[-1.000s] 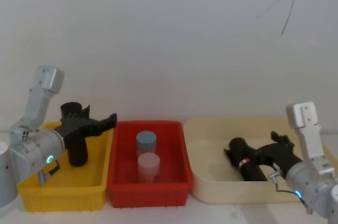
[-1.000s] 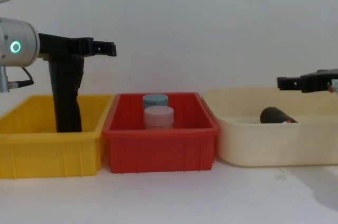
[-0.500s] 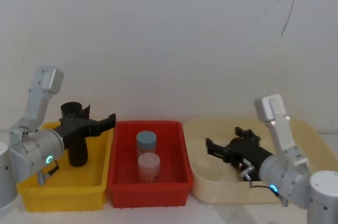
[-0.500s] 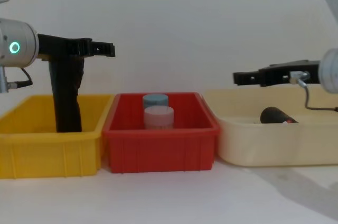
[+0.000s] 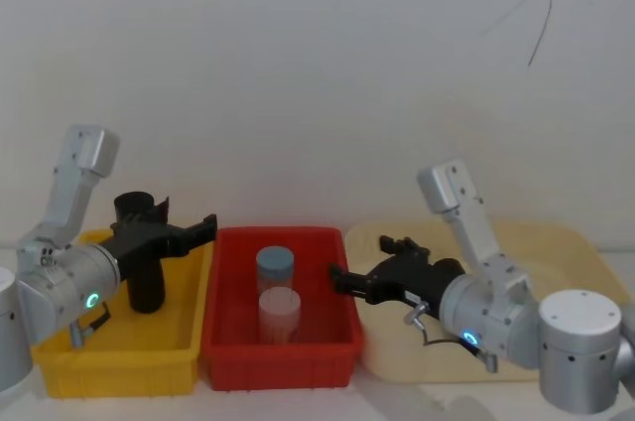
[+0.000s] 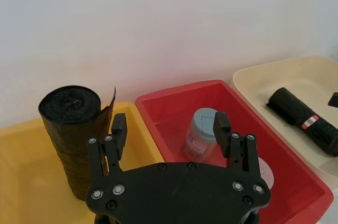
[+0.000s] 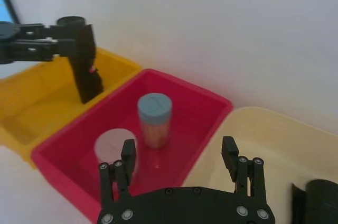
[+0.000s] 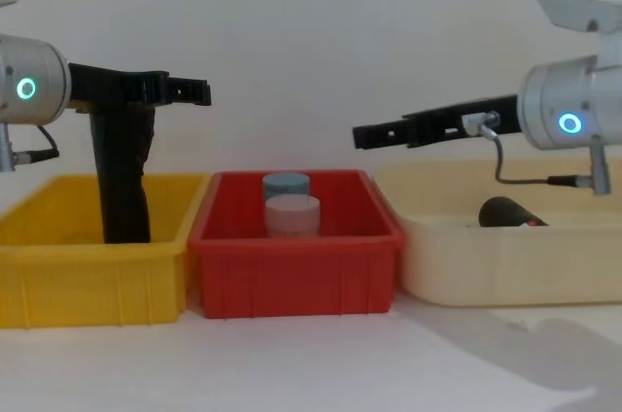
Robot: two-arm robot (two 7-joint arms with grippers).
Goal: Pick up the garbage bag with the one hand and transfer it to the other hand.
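The left pincer (image 5: pixel 201 229), teal-ringed, hangs at the mid left of the head view above the yellow bin (image 8: pixel 87 281), released and holding nothing, just beside the upright plain roll (image 8: pixel 121 179); the bag (image 6: pixel 303 121) lies well apart from it, on its side in the cream bin (image 8: pixel 486 261) at the lower right of the chest view, with the red bin (image 8: pixel 292 281) between; in the left wrist view its long axis runs slantwise from centre right down to the right edge, the label band near the middle. The right pincer (image 8: pixel 362 136), blue-ringed, is also released and empty; it is the nearer of the two, yet its tips point over the red bin, away from the bag. The pick-up is not yet begun; the left arm would probably need a long reach across both bins.
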